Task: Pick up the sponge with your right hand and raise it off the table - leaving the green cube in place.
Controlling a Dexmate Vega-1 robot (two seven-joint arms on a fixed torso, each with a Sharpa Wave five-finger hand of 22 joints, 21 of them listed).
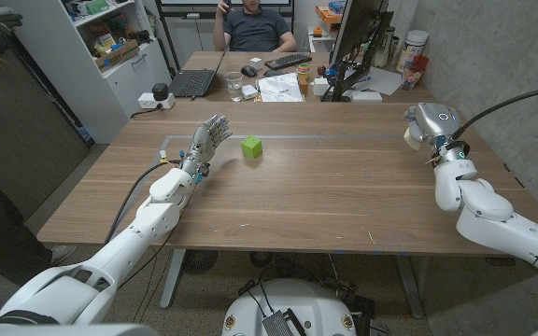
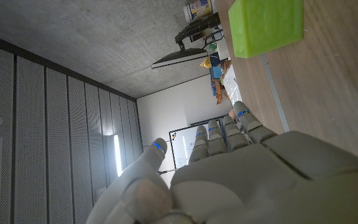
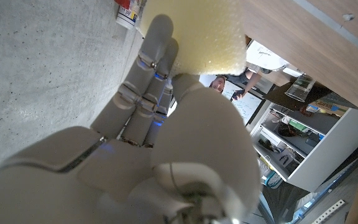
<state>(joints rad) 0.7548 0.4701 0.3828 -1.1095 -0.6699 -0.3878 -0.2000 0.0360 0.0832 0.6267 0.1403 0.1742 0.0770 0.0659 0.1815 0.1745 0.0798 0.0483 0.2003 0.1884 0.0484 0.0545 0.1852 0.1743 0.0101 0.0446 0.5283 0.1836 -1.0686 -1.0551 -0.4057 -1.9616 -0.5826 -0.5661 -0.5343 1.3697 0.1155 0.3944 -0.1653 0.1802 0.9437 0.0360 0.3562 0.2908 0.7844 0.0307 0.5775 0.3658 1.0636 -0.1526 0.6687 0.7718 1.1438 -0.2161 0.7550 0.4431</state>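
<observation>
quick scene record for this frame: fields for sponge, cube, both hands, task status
sponge: pale yellow, gripped in the right hand, apparently clear of the table
green cube: on the table, beside the left hand's fingertips, not touched
left hand: fingers apart, holding nothing, near the cube
right hand: raised at the table's right edge, fingers closed on the sponge
task status: sponge appears lifted; cube on the table
</observation>
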